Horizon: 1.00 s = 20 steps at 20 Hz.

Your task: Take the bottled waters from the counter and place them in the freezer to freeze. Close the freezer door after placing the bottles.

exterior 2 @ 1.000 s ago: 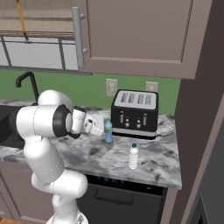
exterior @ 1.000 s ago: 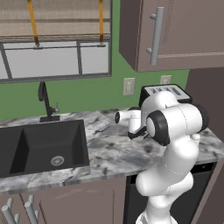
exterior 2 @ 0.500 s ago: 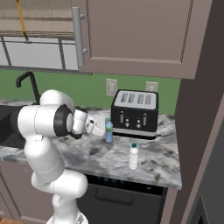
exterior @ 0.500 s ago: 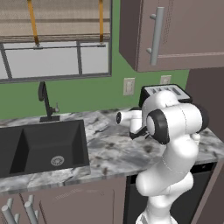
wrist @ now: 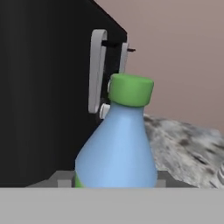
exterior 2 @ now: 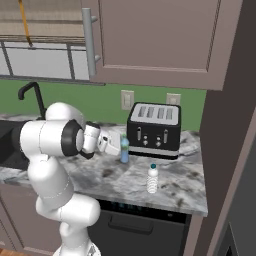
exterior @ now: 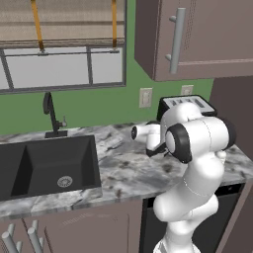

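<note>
Bottles come first: you have a blue bottle [exterior 2: 124, 150] standing upright on the table [exterior 2: 175, 186], just in front of the toaster's [exterior 2: 153, 129] left end, and the gripper [exterior 2: 116, 146] reaches it from the left at bottle height. In the right base view the hand meets the bottle's side, so the jaws look closed on it, but that view is too small for you to see the fingertips. The hand view gives you what the base views cannot: the bottle [wrist: 117, 146] sits dead centre and close, its green cap [wrist: 131, 89] up, its body running down to where the fingers rise on either side. Take the jaws as narrowed onto the blue bottle.

Behind it in the hand view you see the toaster's black side [wrist: 43, 96] with a pale lever [wrist: 97, 70], and marbled table [wrist: 183, 144] to the right.

Your second bottle [exterior 2: 152, 178], whitish with a dark green cap, stands upright nearer the front edge of the table, well apart from the gripper and to the right of the blue one. It shows in the right base view; in the left base view the arm [exterior: 197, 143] stands where the bottles would be.

The left base view gives you the black sink [exterior: 47, 165] and faucet [exterior: 49, 114] to the left, below the window [exterior: 62, 47]. Upper cabinets [exterior 2: 155, 40] hang above the toaster.
</note>
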Tool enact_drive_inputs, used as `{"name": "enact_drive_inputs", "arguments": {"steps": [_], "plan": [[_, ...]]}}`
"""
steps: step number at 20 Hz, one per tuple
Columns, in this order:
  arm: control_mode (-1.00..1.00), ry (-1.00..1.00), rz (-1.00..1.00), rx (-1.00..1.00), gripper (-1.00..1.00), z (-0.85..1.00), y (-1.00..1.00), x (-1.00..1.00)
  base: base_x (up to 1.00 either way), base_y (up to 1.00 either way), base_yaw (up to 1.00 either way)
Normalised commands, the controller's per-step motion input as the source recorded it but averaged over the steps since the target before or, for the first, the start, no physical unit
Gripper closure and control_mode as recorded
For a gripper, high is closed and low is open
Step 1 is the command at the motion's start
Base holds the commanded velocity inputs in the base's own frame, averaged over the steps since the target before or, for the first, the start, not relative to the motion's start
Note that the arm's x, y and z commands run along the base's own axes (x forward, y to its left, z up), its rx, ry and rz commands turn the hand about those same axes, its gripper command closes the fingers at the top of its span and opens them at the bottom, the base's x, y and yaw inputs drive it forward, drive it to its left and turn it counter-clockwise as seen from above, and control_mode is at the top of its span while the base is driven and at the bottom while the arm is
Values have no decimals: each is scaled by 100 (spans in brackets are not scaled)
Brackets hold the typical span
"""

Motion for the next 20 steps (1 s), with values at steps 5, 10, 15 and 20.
{"name": "enact_drive_inputs", "arguments": {"steps": [5, 10, 15, 20], "plan": [[-100, -11, 0, -2, 100, 64, 22, -19, 0, 0, 0], [-100, -10, 0, -3, 100, 83, 31, -30, 0, 0, 0], [-100, -6, 0, 0, 100, 86, 22, -56, 0, 0, 0], [-100, 0, 0, 0, 100, 69, 44, -69, 0, 0, 0]]}}
